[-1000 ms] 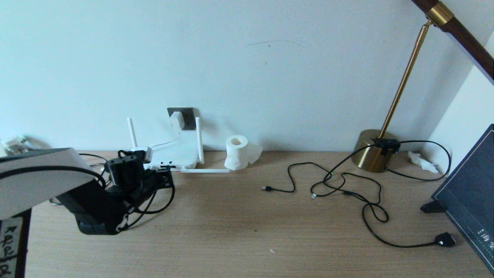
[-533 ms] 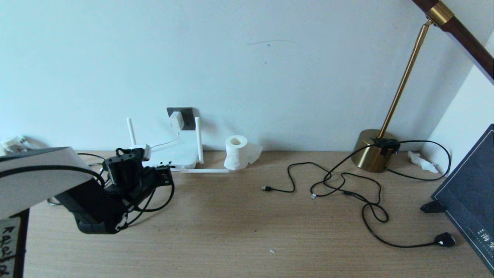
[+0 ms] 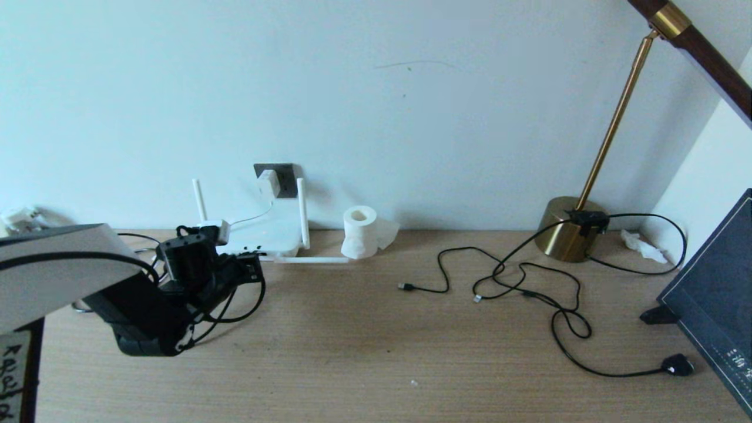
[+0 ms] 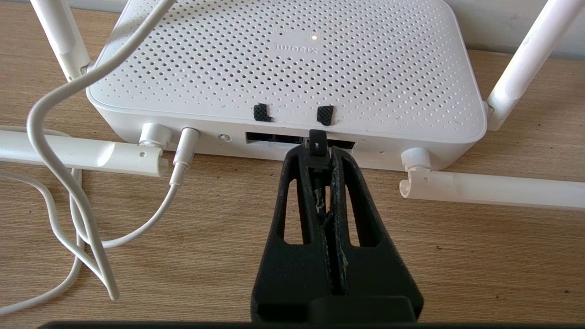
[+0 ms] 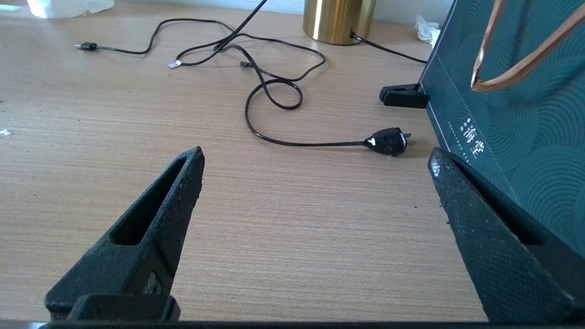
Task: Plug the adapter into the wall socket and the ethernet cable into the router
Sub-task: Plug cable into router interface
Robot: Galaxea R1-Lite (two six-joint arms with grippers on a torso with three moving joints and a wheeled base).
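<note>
Nearest the head camera, lower left of the frame, the left tool (image 3: 251,271) sits low over the table (image 3: 376,346), its fingers (image 4: 297,183) pressed together on the small black plug of the ethernet cable (image 4: 317,145). In the left wrist view that plug is right at the row of dark ports on the router (image 4: 283,59), its clip tab standing up against the port opening. Whether it is fully seated, I cannot tell. The cable's slack loops back under the arm at lower left of the head view.

So the step in hand looks like the cable insertion, and it looks nearly done. The next move, I'd judge, calls for a short straight push until the clip catches, then parting the fingers and backing away level, so the plug isn't dragged out or the light router shoved toward the wall.

The right tool (image 5: 315,169) is parked at the right side of the table, jaws wide apart and holding nothing, with a loose black lamp plug (image 5: 388,140) lying ahead of it.

Farther back, in the left-centre of the head view, the adapter (image 3: 268,183) sits on the wall socket (image 3: 285,179), its thin white cord running down to the router. That half of the job appears finished.
</note>
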